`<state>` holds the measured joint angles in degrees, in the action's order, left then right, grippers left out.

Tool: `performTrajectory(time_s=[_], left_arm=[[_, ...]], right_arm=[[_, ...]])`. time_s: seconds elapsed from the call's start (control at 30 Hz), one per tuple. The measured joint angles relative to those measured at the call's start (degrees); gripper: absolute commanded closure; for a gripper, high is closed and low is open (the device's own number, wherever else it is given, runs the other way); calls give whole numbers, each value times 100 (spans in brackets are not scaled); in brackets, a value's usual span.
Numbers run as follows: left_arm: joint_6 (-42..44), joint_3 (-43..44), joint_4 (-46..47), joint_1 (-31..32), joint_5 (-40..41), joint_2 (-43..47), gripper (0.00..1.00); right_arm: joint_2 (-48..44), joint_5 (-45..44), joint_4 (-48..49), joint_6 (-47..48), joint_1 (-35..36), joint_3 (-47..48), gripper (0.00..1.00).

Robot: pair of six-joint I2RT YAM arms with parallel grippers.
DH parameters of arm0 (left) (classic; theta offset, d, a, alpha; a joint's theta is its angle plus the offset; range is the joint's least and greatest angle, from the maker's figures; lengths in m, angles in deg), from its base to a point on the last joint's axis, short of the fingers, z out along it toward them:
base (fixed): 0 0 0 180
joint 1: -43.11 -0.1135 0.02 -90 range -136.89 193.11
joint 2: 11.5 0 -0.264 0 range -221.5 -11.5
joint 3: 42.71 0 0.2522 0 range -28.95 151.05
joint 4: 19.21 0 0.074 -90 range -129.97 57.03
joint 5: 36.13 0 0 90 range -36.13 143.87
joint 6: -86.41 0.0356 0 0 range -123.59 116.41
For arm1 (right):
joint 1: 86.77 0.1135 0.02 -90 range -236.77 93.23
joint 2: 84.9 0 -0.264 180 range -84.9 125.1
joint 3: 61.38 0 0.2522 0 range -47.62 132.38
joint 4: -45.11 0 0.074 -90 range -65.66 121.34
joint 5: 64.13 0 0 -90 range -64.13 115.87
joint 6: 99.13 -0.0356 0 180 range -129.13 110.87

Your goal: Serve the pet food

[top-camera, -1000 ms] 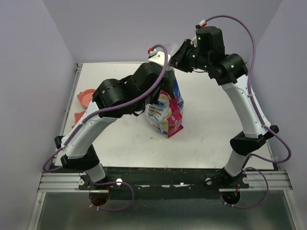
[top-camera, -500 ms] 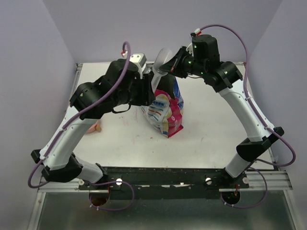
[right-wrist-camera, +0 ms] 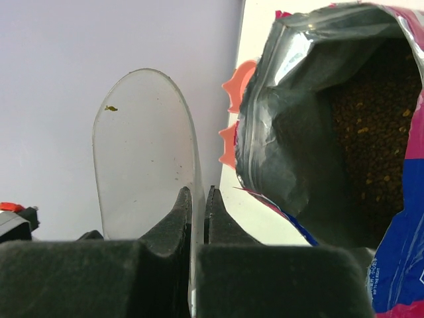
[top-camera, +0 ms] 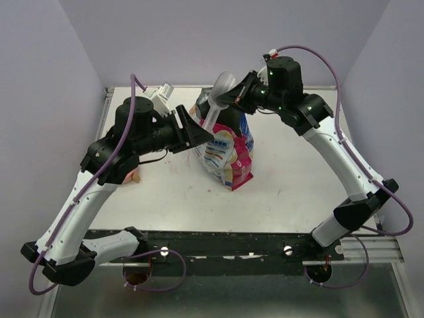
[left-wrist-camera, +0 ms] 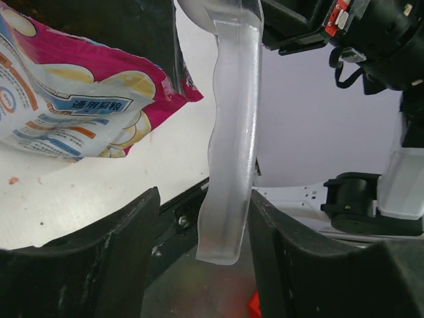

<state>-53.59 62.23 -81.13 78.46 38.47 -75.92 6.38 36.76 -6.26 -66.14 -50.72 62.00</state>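
Observation:
The clear plastic scoop (top-camera: 218,96) hangs in the air over the pink, white and blue bag (top-camera: 228,156). My right gripper (top-camera: 237,93) is shut on the thin rim of the scoop's bowl (right-wrist-camera: 146,159); its tips (right-wrist-camera: 199,192) pinch the wall. My left gripper (top-camera: 205,132) is open, and the scoop's handle (left-wrist-camera: 232,165) hangs between its fingers (left-wrist-camera: 126,252), close to the right one. The bag's mouth (right-wrist-camera: 318,99) gapes open beside the scoop, with dark brown kibble (right-wrist-camera: 371,119) inside. The scoop holds only a crumb.
The edges of salmon-pink bowls (right-wrist-camera: 230,112) show behind the bag at the far left of the table. A pink bit (top-camera: 134,176) shows under my left arm. The purple walls stand close behind and on both sides.
My left arm has swung back to the left and turned its open gripper round the scoop's handle. My right gripper has carried the scoop down and left, over the bag.

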Motion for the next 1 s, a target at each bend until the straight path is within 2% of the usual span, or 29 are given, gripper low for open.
performTrajectory(time_s=[0.1, 0.17, 0.3, 0.5, 0.63, 0.8, 1.0], left_arm=[[-369, -516, 555, -157, -297, 197, 39], [-544, -664, 841, -177, -411, 197, 45], [-737, -699, 1217, -186, -531, 120, 56], [-863, -697, 1475, -184, -542, 142, 67], [-942, -739, 1550, -184, -527, 192, 68], [-973, -774, 1591, -186, -520, 210, 63], [-984, -772, 1620, -186, -522, 170, 67]], right_arm=[[-35, 33, 103, -199, -2, -214, 100], [-90, 46, 153, -317, -2, -337, 100], [-160, 74, 249, -483, -4, -426, 100], [-341, 66, 372, -706, -4, -728, 100], [-398, 33, 433, -839, -4, -824, 100], [-409, 39, 505, -911, -4, -883, 100], [-476, 50, 614, -940, -13, -1036, 100]])
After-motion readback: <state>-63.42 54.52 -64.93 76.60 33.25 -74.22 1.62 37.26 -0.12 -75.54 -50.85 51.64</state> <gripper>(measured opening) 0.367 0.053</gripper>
